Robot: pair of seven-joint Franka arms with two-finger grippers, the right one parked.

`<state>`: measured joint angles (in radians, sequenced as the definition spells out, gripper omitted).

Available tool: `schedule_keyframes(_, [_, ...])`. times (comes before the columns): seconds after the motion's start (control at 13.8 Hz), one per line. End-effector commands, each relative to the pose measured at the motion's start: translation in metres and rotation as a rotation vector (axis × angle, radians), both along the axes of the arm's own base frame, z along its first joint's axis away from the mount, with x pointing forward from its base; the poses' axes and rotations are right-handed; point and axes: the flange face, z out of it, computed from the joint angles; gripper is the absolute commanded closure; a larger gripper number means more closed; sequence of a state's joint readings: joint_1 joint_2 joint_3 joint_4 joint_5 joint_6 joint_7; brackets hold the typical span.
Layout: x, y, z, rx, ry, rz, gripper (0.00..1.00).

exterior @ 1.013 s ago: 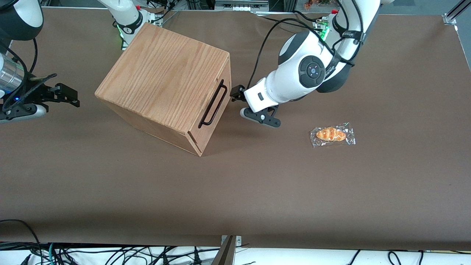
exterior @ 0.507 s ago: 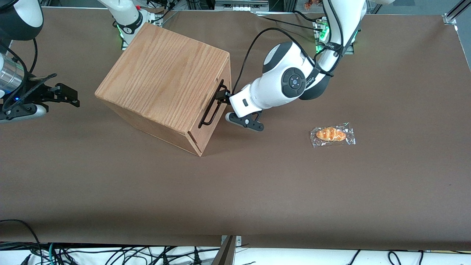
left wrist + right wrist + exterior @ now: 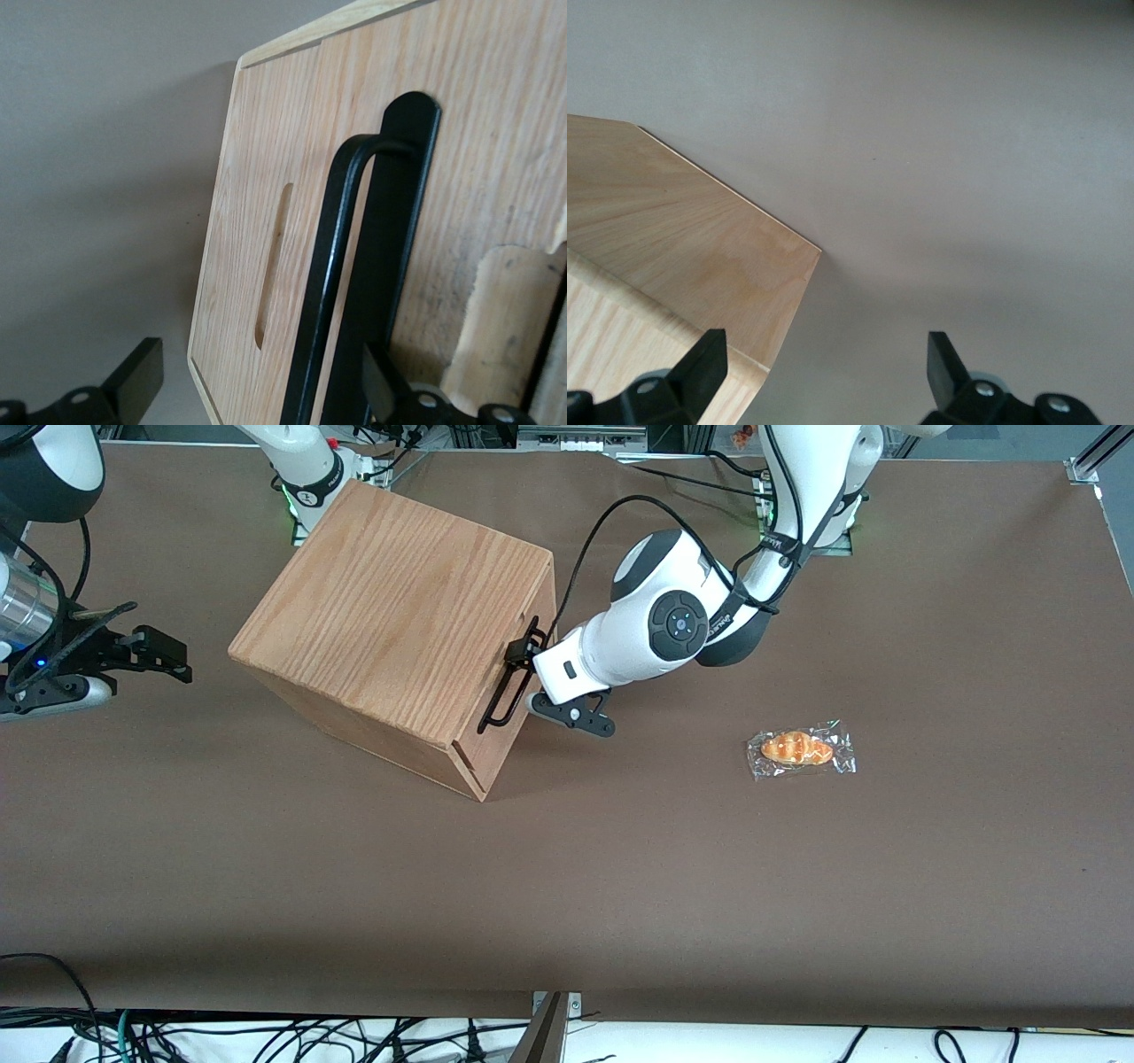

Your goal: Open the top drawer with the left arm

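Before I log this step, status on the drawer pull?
Gripper open, fingers straddling the black bar handle. Top drawer not yet pulled out. Nothing in the way.

Even, bright overhead light fills my table (image 3: pixel 620 868); the oak box (image 3: pixel 390 602) drops only a soft, short shadow on the side nearer the front camera. The wrapped pastry (image 3: pixel 799 749) glints with small glare spots. From my wrist, my gripper (image 3: pixel 257 403) sits dark and blurred, and the handle (image 3: pixel 341 266) carries a thin highlight along its edge.
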<state>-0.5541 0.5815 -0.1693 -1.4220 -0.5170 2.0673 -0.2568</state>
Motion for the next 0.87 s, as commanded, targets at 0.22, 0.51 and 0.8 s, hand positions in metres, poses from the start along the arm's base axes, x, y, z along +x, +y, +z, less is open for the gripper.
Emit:
schedule_keyframes(0.22, [0.01,-0.002,-0.023,0.008,0.016,0.016,0.0])
schedule_keyframes(0.51, [0.021,0.012,-0.026,0.026,0.006,0.037,0.0])
schedule_keyframes(0.8, [0.04,0.038,-0.026,0.06,-0.018,0.062,0.0])
